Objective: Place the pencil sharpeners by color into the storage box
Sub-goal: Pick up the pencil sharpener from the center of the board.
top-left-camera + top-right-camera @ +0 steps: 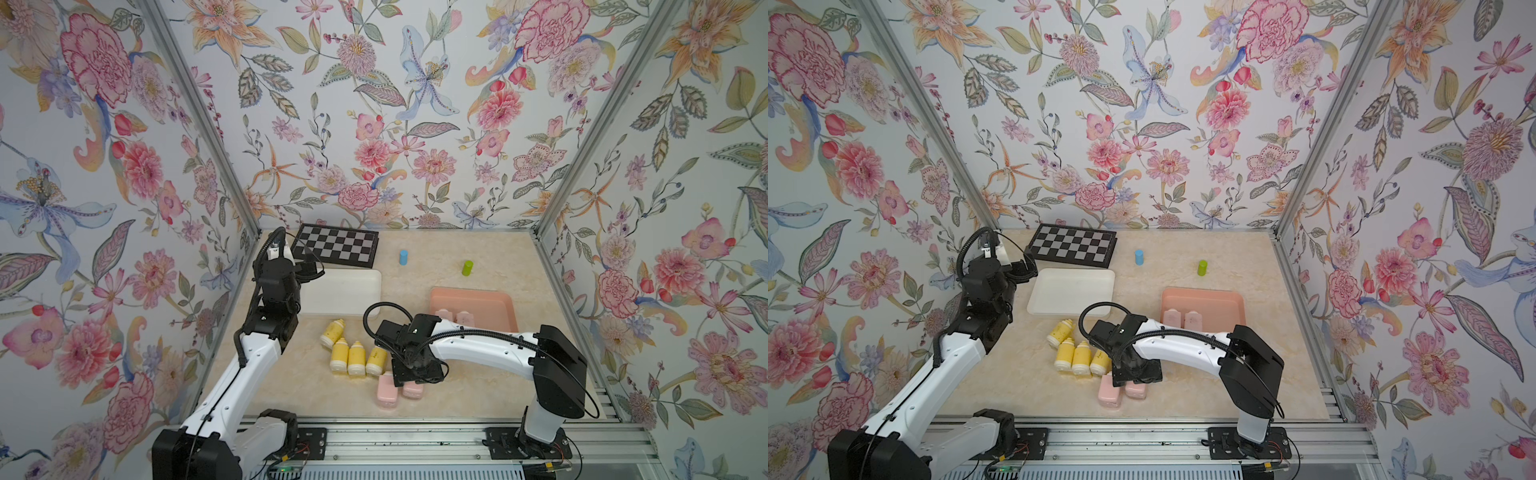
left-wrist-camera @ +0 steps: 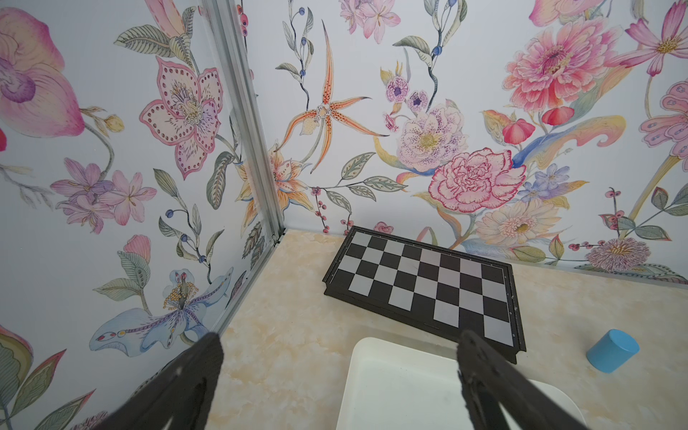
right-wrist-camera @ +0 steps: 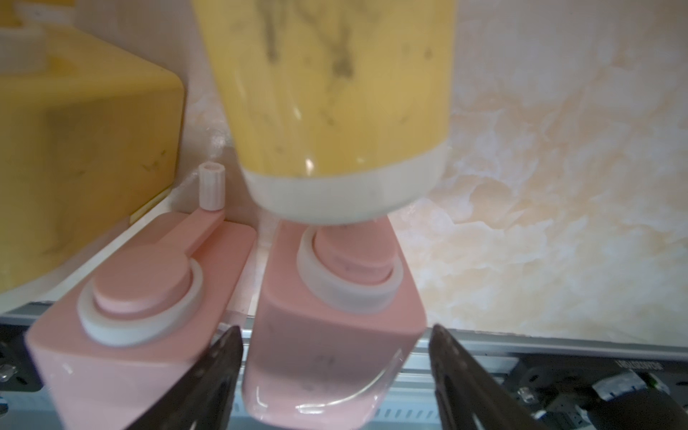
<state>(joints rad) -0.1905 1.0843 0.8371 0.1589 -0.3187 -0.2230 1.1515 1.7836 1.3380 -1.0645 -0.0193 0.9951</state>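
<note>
Pink plastic lies nearest: two sharpeners side by side on the cream tabletop (image 1: 478, 386), close to the front rail (image 1: 395, 440). One, the free pink sharpener (image 1: 386, 392), has nothing on it. Over the other, the straddled pink sharpener (image 3: 327, 298), hangs the right gripper (image 3: 333, 331). Its fingers (image 3: 219, 365) are lowered one on each side of the body and still set fairly wide; they do not press it yet.

Just behind, five yellow sharpeners (image 1: 356, 358) lie in a loose cluster on the table. In the right wrist view the white base of the closest one touches the straddled one's cap. No sixth yellow piece shows.

Farther back sit the two boxes. The pink tray (image 1: 473, 296) holds two stored pink sharpeners (image 1: 444, 314) at its near edge. The white tray (image 1: 345, 291) is bare, and the left gripper (image 2: 340, 337) hovers by its far left corner, fingers spread wide with nothing between them.

Beyond, a blue cylinder (image 1: 403, 257), a green cylinder (image 1: 467, 267) and a chessboard (image 1: 336, 245) take no part in the sorting.

By my reckoning half the pink set is stored, a third piece is lined up for the grasp, and all the yellow work remains.
</note>
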